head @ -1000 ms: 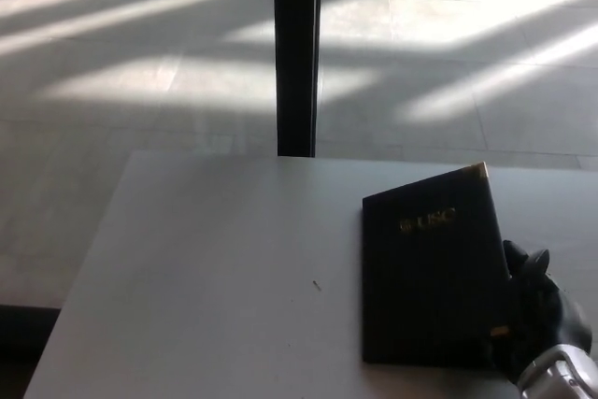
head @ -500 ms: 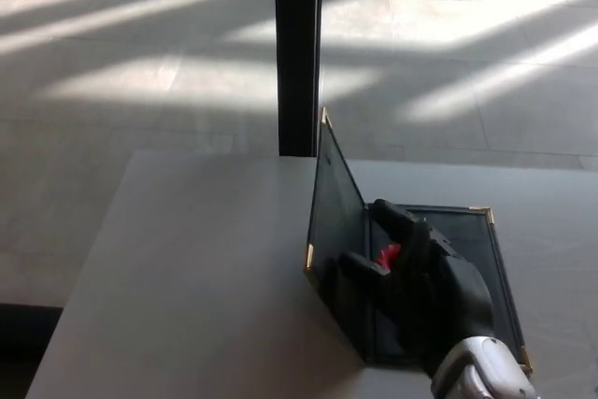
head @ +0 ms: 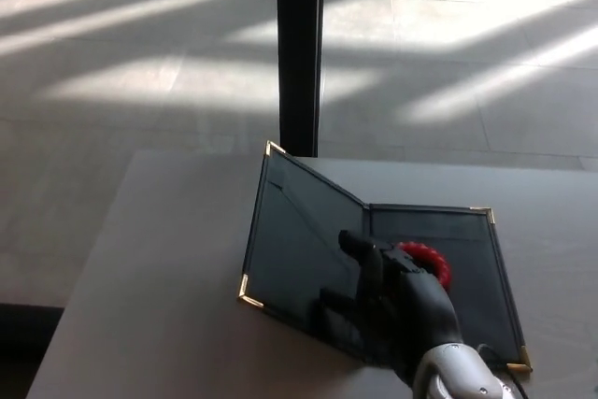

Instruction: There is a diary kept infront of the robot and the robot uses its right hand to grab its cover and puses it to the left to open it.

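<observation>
A black diary with gold corner tips lies open on the grey table (head: 159, 277). Its cover (head: 294, 240) leans over to the left, still raised off the table, and the right half (head: 467, 263) lies flat. My right hand (head: 392, 301) comes in from the bottom edge and presses its spread fingers against the inside of the cover near the spine. It grips nothing. A red ring on the right half shows by the spine. My left hand does not show.
A black post (head: 299, 49) stands just behind the table's far edge. Beyond it is a tiled floor with bands of sunlight. The table's left edge runs diagonally at the picture's left.
The cover has swung from closed, through upright, to leaning far left. My right hand moved from the diary's right edge to the inside of the cover.
</observation>
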Controlling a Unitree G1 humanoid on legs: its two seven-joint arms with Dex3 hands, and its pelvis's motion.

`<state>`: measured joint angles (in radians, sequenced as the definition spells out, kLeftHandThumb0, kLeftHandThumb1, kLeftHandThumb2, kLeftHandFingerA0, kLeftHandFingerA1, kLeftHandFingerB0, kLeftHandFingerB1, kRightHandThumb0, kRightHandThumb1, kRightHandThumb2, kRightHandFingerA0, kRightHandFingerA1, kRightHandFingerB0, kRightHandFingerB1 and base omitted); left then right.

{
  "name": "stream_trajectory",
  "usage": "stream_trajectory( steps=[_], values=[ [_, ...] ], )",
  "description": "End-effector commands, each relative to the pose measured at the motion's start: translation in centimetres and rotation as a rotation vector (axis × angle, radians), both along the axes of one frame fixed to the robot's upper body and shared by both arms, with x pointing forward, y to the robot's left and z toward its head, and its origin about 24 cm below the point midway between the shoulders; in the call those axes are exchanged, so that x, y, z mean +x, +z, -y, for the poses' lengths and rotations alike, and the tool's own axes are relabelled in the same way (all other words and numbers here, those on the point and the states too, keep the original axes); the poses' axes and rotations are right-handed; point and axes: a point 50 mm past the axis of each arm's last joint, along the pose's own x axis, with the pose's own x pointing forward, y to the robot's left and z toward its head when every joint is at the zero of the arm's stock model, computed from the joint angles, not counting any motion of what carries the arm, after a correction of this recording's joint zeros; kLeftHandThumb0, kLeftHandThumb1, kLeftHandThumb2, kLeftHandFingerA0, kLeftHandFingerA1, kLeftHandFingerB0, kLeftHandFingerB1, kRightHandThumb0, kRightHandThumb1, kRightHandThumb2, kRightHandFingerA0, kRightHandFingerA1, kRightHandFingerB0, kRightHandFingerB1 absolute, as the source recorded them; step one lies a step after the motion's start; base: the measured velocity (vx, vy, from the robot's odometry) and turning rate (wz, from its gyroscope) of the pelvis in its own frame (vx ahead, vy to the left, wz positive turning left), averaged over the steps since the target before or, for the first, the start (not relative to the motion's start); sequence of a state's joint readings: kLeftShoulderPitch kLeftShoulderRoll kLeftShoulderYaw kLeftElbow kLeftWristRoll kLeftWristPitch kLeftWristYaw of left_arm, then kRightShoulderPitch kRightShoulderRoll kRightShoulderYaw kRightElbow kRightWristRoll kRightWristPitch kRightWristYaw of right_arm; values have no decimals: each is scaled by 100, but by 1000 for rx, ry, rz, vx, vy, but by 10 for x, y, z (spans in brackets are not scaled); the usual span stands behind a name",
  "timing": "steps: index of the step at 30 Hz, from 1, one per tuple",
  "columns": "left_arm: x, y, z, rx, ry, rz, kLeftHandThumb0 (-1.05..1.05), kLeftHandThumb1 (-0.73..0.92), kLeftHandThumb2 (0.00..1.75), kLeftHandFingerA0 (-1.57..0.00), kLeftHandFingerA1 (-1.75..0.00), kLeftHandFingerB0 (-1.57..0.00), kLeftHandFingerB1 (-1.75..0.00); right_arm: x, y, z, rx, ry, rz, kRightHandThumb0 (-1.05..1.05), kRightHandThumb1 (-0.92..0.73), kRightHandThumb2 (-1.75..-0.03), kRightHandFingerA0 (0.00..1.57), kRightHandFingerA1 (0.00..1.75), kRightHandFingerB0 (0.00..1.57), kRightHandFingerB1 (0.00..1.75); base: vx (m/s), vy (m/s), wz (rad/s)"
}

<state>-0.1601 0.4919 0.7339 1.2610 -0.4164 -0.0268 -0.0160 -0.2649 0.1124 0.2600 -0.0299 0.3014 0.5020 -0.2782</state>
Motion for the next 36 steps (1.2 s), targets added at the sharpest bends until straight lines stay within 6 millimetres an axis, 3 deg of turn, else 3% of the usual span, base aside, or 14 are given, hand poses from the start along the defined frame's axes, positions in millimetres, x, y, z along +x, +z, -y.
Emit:
stream_trajectory(
  steps=[1,7,8,12,16,17,18,20,21,22,24,26,27,36],
  values=[
    [2,9,-7,31,6,-5,-105,92,120,-25,-171,-15,-139,24,0,17,-182,-33,37,-76,-92,-85,32,63,21,49,0,0,0],
    [10,15,-10,50,-18,2,-105,92,117,-22,-164,-12,-137,63,19,36,-422,-96,138,-63,-73,-119,43,69,10,49,0,0,0],
    [11,16,-10,54,-27,8,-105,92,117,-16,-166,-7,-136,71,26,33,-472,-70,168,-83,-92,-74,42,63,27,46,0,0,0],
    [14,18,-11,62,-29,-8,-101,71,158,-25,-115,0,-95,80,37,14,-485,-22,206,-85,-92,-70,44,65,38,48,0,0,0],
    [23,21,-9,68,-29,2,-90,67,151,-21,-106,0,-88,79,43,-20,-458,66,250,-84,-92,-70,46,64,41,49,0,0,0],
    [26,22,-9,69,-37,8,-90,67,151,-21,-106,0,-88,78,44,-25,-451,74,263,-84,-92,-70,46,64,41,49,0,0,0],
    [26,22,-9,68,-36,10,-105,92,116,-23,-164,-12,-135,77,44,-29,-449,86,267,-90,-79,-85,46,64,37,51,0,0,0],
    [27,22,-8,67,-51,14,-105,92,117,-18,-162,-13,-137,69,40,-51,-435,146,261,-88,-91,-69,45,65,38,47,0,0,0],
    [28,23,-9,77,-55,5,-105,92,117,-19,-163,-14,-137,65,36,-58,-425,179,254,-83,-72,-112,43,67,34,56,0,0,0],
    [29,23,-9,76,-50,4,-105,92,118,-21,-163,-15,-136,61,33,-63,-435,206,254,-85,-92,-72,49,71,34,45,0,0,0],
    [30,24,-9,80,-57,1,-105,92,118,-19,-164,-14,-137,50,18,-71,-463,274,262,-83,-92,-71,50,81,32,48,0,0,0],
    [32,25,-9,81,-63,3,-105,92,114,-26,-162,-16,-135,49,14,-68,-481,285,260,-84,-92,-74,41,70,33,48,0,0,0],
    [31,24,-9,79,-63,7,-105,92,113,-25,-160,-14,-133,49,10,-63,-492,294,240,-84,-74,-111,38,68,30,55,0,0,0],
    [26,21,-8,87,-74,-35,-105,92,119,-28,-165,-15,-133,81,45,0,-455,85,247,-85,-92,-74,38,60,29,45,0,0,0]
  ],
)
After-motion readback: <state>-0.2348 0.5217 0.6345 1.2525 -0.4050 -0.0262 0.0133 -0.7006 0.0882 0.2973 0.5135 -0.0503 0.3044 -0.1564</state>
